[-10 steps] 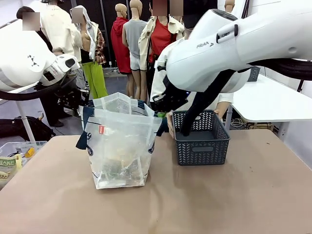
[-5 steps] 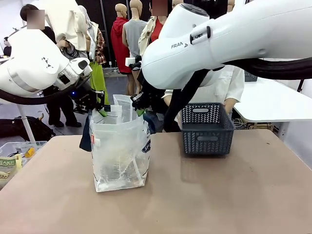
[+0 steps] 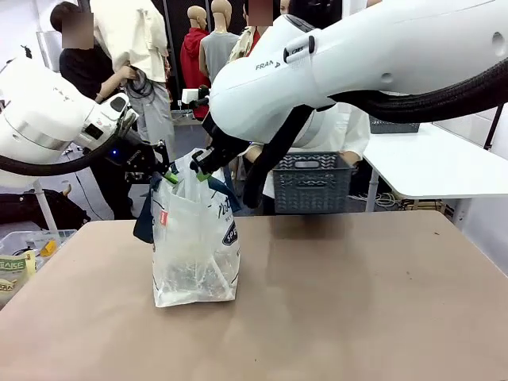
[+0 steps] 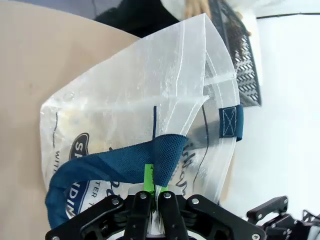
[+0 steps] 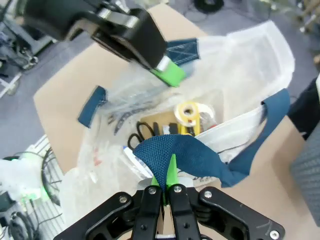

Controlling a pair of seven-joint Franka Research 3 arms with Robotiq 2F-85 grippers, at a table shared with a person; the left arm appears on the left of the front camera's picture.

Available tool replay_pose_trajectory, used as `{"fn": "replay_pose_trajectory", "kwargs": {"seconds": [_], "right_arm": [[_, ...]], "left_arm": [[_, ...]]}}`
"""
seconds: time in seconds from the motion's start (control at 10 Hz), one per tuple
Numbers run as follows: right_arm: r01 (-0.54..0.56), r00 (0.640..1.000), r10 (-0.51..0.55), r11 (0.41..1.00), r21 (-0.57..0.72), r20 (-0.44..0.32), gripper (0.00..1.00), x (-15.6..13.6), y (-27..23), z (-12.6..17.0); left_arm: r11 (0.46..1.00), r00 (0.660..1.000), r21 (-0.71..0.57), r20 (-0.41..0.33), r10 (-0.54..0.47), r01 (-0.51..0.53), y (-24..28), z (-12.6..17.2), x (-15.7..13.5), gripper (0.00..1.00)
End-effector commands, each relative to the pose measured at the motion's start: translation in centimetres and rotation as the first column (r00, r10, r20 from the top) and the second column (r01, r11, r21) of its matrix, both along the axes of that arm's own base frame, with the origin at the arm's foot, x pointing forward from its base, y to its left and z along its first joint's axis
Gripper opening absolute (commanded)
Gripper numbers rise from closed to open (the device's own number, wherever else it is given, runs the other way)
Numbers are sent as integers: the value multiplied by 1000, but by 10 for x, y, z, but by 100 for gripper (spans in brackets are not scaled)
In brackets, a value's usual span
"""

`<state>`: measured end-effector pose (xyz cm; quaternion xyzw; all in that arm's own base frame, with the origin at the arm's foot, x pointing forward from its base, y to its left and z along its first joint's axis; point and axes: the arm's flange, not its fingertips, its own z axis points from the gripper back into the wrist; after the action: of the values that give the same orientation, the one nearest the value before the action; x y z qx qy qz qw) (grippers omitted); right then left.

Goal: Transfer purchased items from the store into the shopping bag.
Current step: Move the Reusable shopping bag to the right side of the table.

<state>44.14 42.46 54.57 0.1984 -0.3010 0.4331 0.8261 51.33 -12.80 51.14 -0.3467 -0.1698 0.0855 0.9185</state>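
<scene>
The translucent shopping bag [image 3: 194,246] stands on the tan table [image 3: 333,302], left of centre, its red tag [image 3: 164,215] facing me. My left gripper [image 3: 168,176] is shut on one navy handle [image 4: 125,162] at the bag's top left. My right gripper [image 3: 200,173] is shut on the other navy handle [image 5: 185,152] just beside it. The right wrist view looks down into the bag [image 5: 240,65] at a yellow roll [image 5: 188,113], black scissors [image 5: 145,131] and flat packets. I can pick out a white pen-like stick among them.
A person behind the table holds a dark grey slotted basket [image 3: 312,181] above its far edge. A white table [image 3: 432,163] stands at the right. A clear bin [image 3: 24,254] with small goods sits low at the left.
The two grippers have drawn the handles together, so the bag's mouth has narrowed and the bag stands taller. The person has lifted the basket off the table and pulled it back.
</scene>
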Motion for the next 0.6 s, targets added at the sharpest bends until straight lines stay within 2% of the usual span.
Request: {"fn": "replay_pose_trajectory", "kwargs": {"seconds": [0.0, 0.3, 0.4, 0.5], "right_arm": [[-67, 998, 66, 996, 66, 14, 0, 5, -3, 0], [-129, 992, 129, 990, 63, 8, 0, 5, 9, -2], [-134, 991, 133, 990, 51, 6, 0, 6, 12, -1], [-137, 991, 137, 990, 45, 6, 0, 6, 16, 0]], "left_arm": [[992, 1000, -126, 9, -20, 21, 1, -9, 3, 0], [982, 1000, -189, 3, -24, 24, 0, -21, 1, 0], [981, 1000, -193, 2, -25, 25, -1, -22, 1, 6], [978, 1000, -207, 4, -30, 31, 0, -23, 0, 25]]}}
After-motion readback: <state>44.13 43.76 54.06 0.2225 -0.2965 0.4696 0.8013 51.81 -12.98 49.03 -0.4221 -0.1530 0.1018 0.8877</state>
